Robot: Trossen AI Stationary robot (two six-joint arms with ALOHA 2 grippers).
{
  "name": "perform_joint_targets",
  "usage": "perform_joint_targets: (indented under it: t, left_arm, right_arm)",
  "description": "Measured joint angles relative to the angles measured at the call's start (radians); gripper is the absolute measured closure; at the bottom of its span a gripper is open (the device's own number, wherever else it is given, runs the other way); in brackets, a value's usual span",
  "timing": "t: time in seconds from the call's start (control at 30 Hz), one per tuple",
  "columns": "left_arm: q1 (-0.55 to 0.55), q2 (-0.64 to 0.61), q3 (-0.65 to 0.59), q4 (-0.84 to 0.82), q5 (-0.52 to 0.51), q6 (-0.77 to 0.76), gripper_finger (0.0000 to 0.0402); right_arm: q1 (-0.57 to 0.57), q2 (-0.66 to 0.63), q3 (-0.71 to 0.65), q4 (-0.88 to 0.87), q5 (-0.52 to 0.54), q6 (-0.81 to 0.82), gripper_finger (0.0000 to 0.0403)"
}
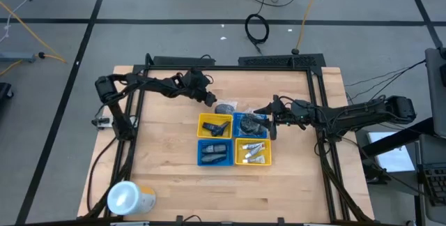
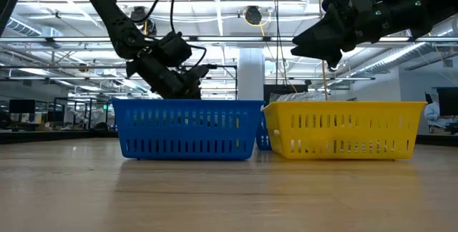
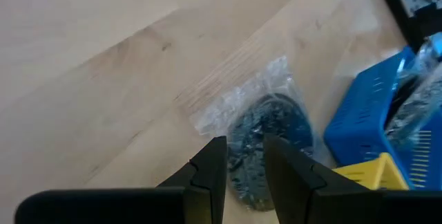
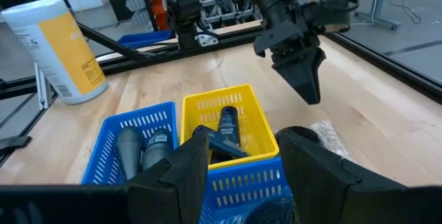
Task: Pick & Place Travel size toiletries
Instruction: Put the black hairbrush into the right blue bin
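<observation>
A dark grey round piece in a clear wrapper (image 1: 226, 107) (image 3: 269, 137) lies flat on the table, just beyond the far edge of the trays. My left gripper (image 1: 211, 99) (image 3: 245, 162) hangs over it, pointing down, fingers a narrow gap apart; the right wrist view shows the left gripper (image 4: 311, 92) clear above the piece (image 4: 321, 135). My right gripper (image 1: 266, 112) (image 4: 242, 162) is open and empty above the far blue tray (image 1: 242, 120), which holds more wrapped pieces. Dark bottles lie in the far yellow tray (image 4: 224, 110) and the near blue tray (image 1: 214, 153). White tubes lie in the near yellow tray (image 1: 253, 152).
The four small trays stand in a square block at the table's middle. A large white-topped yellow cylinder (image 1: 129, 198) (image 4: 55, 48) stands near the table's near left corner. A dark frame (image 1: 230, 62) runs along the far edge. Bare wood lies left of and in front of the trays.
</observation>
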Motion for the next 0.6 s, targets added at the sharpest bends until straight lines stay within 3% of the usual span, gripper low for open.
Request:
perform_joint_targets:
  t: [0.6]
  left_arm:
    - [-0.003, 0.118, 0.003, 0.032, 0.077, -0.051, 0.0309]
  right_arm:
    - [0.001, 0.0, 0.0, 0.0, -0.001, 0.003, 0.023]
